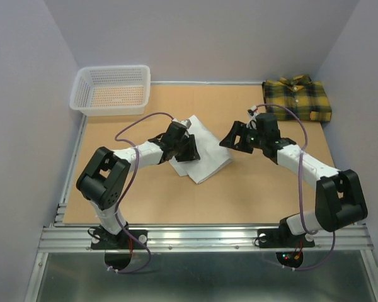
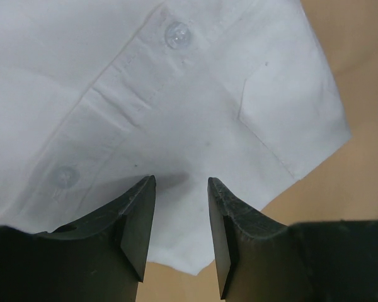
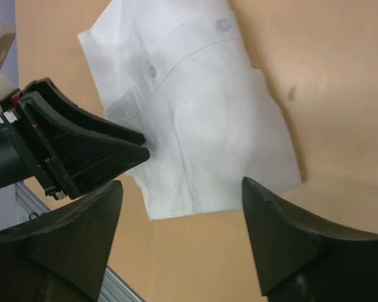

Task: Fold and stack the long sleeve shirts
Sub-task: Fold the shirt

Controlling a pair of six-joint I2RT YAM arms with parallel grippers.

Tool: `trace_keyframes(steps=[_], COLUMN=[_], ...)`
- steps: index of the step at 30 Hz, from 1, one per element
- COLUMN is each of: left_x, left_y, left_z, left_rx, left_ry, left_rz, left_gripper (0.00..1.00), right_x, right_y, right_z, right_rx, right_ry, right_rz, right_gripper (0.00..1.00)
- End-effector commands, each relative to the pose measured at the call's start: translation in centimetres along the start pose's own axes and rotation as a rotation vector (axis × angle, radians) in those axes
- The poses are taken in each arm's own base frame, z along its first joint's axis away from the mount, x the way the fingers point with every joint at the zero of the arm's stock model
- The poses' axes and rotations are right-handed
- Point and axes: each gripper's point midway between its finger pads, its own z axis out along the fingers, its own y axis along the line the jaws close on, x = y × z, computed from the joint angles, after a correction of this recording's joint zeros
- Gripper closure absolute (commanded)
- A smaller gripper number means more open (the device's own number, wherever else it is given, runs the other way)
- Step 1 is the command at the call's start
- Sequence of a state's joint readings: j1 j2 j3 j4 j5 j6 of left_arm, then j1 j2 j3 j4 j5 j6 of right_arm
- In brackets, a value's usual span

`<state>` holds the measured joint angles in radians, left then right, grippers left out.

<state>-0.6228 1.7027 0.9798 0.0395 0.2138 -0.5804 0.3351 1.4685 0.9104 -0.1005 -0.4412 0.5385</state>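
The white shirt [image 1: 206,155] lies folded into a flat packet at the table's middle, its button placket [image 2: 135,94] showing in the left wrist view. My left gripper [image 1: 189,148] hovers over the shirt's left edge, open, with nothing between its fingers [image 2: 181,189]. My right gripper [image 1: 234,136] hangs just right of the shirt, open wide and empty [image 3: 183,189]; the white shirt [image 3: 201,119] and the left gripper [image 3: 82,151] lie ahead of it. The plaid shirt [image 1: 297,97] rests folded at the far right corner.
A white mesh basket [image 1: 111,90] stands at the far left corner. Purple walls close in the table on three sides. A metal rail [image 1: 208,236] runs along the near edge by the arm bases.
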Motion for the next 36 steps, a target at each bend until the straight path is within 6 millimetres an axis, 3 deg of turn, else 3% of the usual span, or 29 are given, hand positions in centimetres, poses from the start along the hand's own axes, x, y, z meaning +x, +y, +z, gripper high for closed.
trace_keyframes(steps=[1,5,6,9,11,20,36], left_x=[-0.1,0.9,0.9,1.4,1.5,1.6,1.4], left_y=[-0.9,-0.5,-0.7,-0.5,-0.6,-0.6,-0.8], left_z=[0.4,1.1,1.2,1.6,1.7,2.0,2.0], left_rx=[0.038,0.048,0.056,0.058,0.065,0.064,0.062], left_ry=[-0.005,0.025,0.024,0.038,0.040,0.046,0.041], left_rz=[0.034,0.012,0.007,-0.017,-0.023,-0.031,-0.050], left_gripper=[0.50,0.51,0.51,0.51,0.51,0.51,0.51], right_x=[-0.9,0.0,-1.1,0.4,1.7,1.6,2.6], right_y=[-2.0,-1.9,-0.5,-0.7,-1.1,-1.1,-0.7], right_z=[-1.6,-2.7,-3.4,-3.8,-3.8,-3.7,-1.2], right_rx=[0.079,0.023,-0.049,-0.152,-0.176,-0.248,-0.293], right_ry=[-0.139,-0.245,-0.315,-0.370,-0.367,-0.410,-0.326], right_rz=[0.089,0.248,0.309,0.448,0.472,0.524,0.573], right_gripper=[0.14,0.00,0.00,0.00,0.00,0.00,0.01])
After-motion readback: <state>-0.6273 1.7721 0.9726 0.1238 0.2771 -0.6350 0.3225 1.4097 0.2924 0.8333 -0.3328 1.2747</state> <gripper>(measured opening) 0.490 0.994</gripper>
